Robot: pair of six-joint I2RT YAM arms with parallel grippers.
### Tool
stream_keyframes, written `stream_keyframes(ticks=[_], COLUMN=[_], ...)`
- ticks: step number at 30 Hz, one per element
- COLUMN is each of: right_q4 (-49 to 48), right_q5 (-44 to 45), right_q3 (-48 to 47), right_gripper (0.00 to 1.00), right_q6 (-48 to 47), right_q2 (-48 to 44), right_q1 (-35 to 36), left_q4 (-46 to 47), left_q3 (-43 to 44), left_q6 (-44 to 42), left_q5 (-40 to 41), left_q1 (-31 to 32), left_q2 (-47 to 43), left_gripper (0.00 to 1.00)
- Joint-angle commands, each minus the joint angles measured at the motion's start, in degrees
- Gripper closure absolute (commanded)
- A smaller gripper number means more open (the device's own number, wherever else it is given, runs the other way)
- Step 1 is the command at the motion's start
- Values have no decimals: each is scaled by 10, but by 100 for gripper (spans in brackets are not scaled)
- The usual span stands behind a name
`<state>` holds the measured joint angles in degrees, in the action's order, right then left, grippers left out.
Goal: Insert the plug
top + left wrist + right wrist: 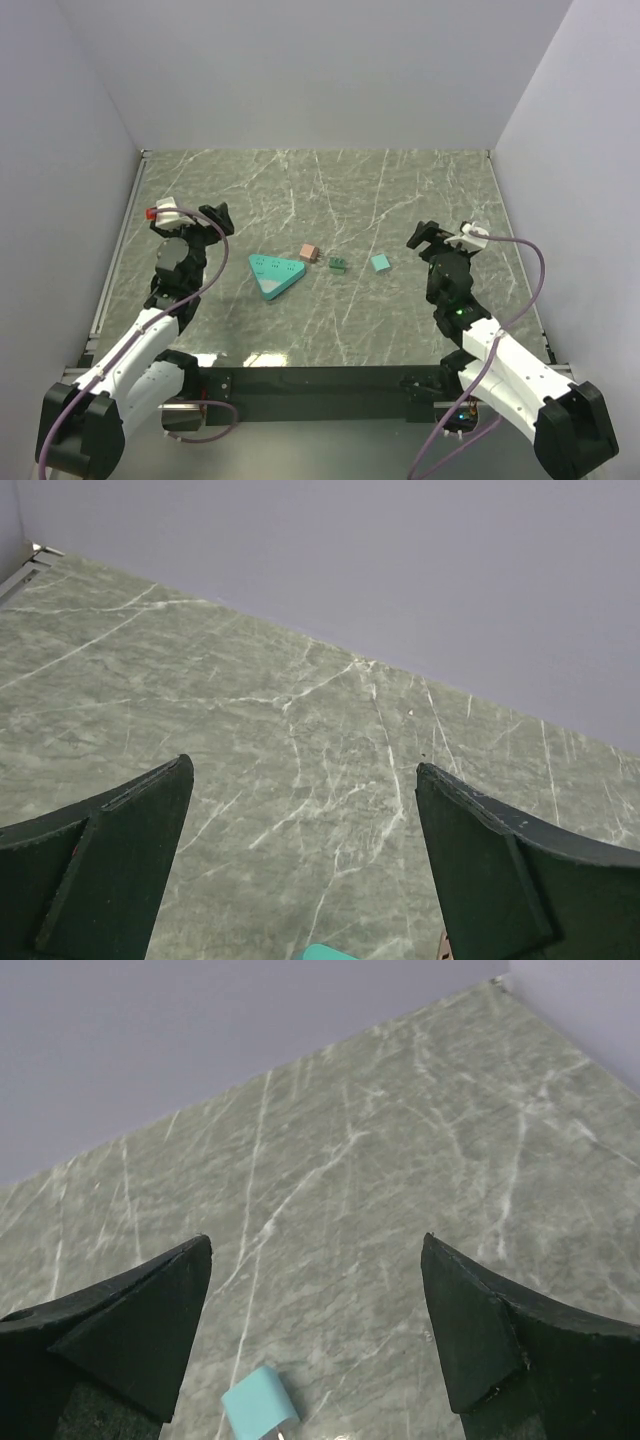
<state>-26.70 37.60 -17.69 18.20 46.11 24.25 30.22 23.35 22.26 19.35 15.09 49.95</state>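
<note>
Surface: green marbled slab [320,190] with pale veins, closed in by plain grey-lilac walls [320,70] at the top and both sides of the frame
Socket: teal triangular power strip [275,275], lying flat left of centre in the top view, with small dark holes in its upper face
Plug: most likely the small teal plug [380,263], lying loose right of centre and well apart from the strip; its pins cannot be made out from above
Handling: judged light, stiff, smooth plastic that would skid or tip if pushed from one side only; best taken across its two flat sides, with the pin end left free to meet the holes
Left tool: left tool [218,215] stands wide and holds nothing, raised at middle left, with only bare surface between its fingers in its own wrist view
Right tool: right tool [428,236] is also wide and empty, hanging just right of the plug, which shows at the bottom edge of the right wrist view
Nearby: pinkish-brown block [308,253] and dark green block [338,265], both small and side by side, near each other but apart
In the way: both blocks lie between plug and strip, so a straight slide across would hit them and a carry over them looks safer; nothing lies between the right tool and the plug
</note>
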Motion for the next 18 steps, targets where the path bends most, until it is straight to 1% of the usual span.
stream_keyframes(ticks=[1,3,4,7,8,10,11,14,15,18], right_q4=[-34,-37,-40,-48,-47,-37,-26,-2,6,37], right_q5=[-72,-102,-138,-209,-266,-318,-362,-398,-413,-427], right_q3=[-27,-30,-36,-48,-54,-77,-87,-129,-139,-175], right_gripper=[9,9,9,9,9,9,9,9,9,10], right_q6=[-26,-41,-47,-77,-95,-112,-129,-153,-167,-177], right_q2=[15,23,32,57,65,100,130,179,211,270], right_q1=[4,6,5,14,17,28,34,61,68,91], left_q4=[5,5,0,-14,-17,-23,-20,-9,-7,-1], left_q3=[27,29,35,43,43,39,34,27,25,23], left_q6=[11,18,19,28,30,45,46,42,38,31], left_q5=[9,17,17,25,34,56,55,38,29,1], left_q1=[2,2,2,1,1,1,1,1,0,0], left_q2=[8,16,20,33,36,35,30,20,19,17], left_gripper=[1,1,1,1,0,1,1,1,1,1])
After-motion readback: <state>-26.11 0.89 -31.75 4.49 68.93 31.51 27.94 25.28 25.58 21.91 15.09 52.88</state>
